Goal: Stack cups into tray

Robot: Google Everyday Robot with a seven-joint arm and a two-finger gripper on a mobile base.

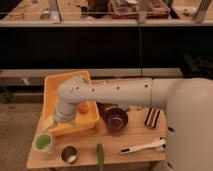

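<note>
The yellow-orange tray (52, 85) stands at the back left of the small wooden table. The pale green cup (43, 143) stands upright on the table in front of the tray's left corner. The steel cup (69, 154) stands to its right near the table's front edge. My arm reaches in from the right, and its gripper (60, 119) hangs over the tray's front left part, above and to the right of the green cup and apart from it. A pale shape (48, 123) shows beside the gripper at the tray's front rim; I cannot tell whether it is the cream-white cup.
An orange-brown ball (83, 107) lies in the tray. A dark maroon bowl (116, 119) sits right of the tray. A green stick-shaped item (100, 155), a white utensil (142, 146) and a striped item (152, 117) lie on the table (132, 134). A dark counter stands behind.
</note>
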